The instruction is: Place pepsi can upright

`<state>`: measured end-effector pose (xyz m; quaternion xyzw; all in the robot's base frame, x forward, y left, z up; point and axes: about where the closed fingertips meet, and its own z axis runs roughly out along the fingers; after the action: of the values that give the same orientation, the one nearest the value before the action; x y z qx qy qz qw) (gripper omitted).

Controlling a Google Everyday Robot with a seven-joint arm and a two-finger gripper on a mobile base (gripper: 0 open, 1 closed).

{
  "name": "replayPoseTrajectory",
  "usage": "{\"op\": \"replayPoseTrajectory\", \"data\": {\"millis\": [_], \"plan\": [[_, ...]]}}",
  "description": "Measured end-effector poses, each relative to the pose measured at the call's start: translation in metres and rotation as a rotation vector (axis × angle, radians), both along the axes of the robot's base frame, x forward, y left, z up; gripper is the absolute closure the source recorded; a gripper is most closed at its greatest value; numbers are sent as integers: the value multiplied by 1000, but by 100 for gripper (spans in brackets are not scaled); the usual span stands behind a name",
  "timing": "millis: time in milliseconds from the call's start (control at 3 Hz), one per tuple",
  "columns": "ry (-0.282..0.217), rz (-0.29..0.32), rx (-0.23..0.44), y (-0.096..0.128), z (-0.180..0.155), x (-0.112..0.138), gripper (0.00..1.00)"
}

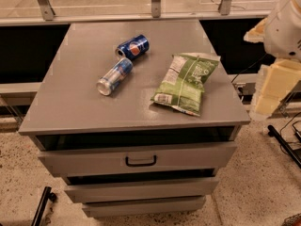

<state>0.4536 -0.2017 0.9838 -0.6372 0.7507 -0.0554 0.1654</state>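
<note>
The pepsi can (133,47) lies on its side toward the back of the grey worktop (75,102), just beside a slimmer silver-and-blue can (114,76) (also lying down). A green chip bag (186,82) lies flat to their right. The claw (273,89) hangs beyond the worktop's right edge, well apart from the cans — wide open.

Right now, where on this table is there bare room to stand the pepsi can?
Free: the left side of the table, beside both cans; the front strip before the silver can and chip bag; the back edge behind the pepsi can. Crowded: between the cans and bag. The hand hangs off the table's right side.
</note>
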Motion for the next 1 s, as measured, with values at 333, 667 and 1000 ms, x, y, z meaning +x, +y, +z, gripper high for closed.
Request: {"op": "replayPoseTrajectory", "data": {"millis": [333, 667, 1000], "plan": [[-55, 155, -79, 27, 10, 44, 0], [-115, 299, -138, 59, 20, 102, 0], [-141, 420, -155, 95, 23, 158, 0]]}}
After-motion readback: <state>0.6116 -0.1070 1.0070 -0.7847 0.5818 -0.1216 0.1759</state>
